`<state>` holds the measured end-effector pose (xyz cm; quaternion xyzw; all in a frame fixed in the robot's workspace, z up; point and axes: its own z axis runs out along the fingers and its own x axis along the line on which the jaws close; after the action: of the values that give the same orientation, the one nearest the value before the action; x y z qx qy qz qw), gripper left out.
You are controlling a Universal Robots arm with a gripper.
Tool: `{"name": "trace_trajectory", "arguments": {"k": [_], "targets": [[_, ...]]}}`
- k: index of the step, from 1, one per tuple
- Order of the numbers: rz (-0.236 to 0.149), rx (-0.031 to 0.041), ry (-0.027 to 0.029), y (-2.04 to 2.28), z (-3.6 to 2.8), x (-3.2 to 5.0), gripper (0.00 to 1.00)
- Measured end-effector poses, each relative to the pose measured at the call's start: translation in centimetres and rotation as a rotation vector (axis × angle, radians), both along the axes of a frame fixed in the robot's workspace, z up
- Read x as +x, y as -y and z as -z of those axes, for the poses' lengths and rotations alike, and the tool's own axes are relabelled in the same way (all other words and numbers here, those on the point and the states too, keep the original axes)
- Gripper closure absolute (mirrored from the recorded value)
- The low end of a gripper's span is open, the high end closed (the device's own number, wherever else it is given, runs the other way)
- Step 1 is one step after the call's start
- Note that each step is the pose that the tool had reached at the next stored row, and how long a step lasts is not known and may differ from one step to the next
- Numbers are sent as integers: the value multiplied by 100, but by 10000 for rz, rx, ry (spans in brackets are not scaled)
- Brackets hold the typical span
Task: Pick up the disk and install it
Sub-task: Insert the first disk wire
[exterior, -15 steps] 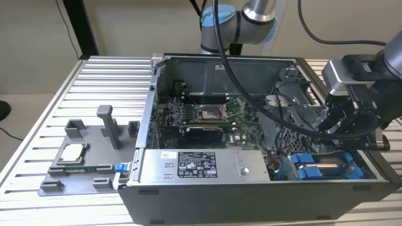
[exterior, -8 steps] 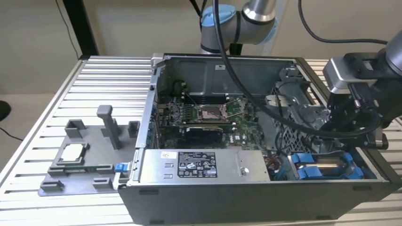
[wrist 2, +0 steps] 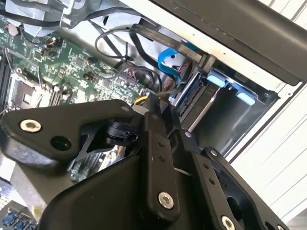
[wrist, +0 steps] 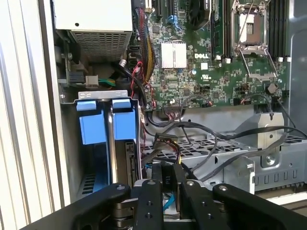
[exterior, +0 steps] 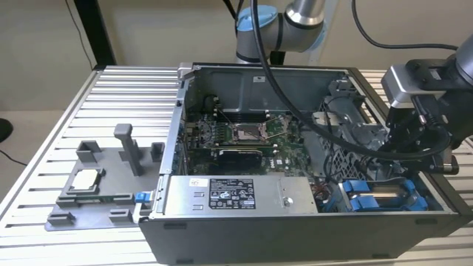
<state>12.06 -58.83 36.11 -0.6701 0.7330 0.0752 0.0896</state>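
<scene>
Disk [exterior: 384, 197]: it stands on edge in the drive bay at the case [exterior: 296, 235] corner on the exterior view's right, its blue bracket showing on both sides. In the first wrist view the bracket's tabs sit level with the bay's rim, so I judge the disk seated or very nearly so.

Gripper [wrist: 169, 184]: it hangs over the case near the bay, apart from the disk. I cannot tell whether it is apart or together, and I see nothing clamped in it.

Step in hand, in my judgement: the install stage, at or near its end.

Any further move here calls for a straight line along the bay and clearance from the loose cables [wrist: 192, 139] lying just beside it, between the bay and the board [wrist: 201, 72].
</scene>
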Motion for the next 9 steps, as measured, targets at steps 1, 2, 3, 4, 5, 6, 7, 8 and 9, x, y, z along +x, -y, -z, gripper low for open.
{"name": "trace_trajectory", "arguments": {"k": [1,2,3,4,5,6,7,8,9], "targets": [[3,-17,-1,0,-1,0,0],[21,-55,-1,0,-2,1,0],[69,-90,-10,0,-2,1,0],[135,-122,-29,0,-1,1,0],[206,-152,-60,0,-1,0,100],[257,-181,-84,1,-1,1,100],[292,-196,-88,3,0,2,100],[310,-210,-89,8,0,4,100],[325,-223,-89,14,0,6,100]]}}
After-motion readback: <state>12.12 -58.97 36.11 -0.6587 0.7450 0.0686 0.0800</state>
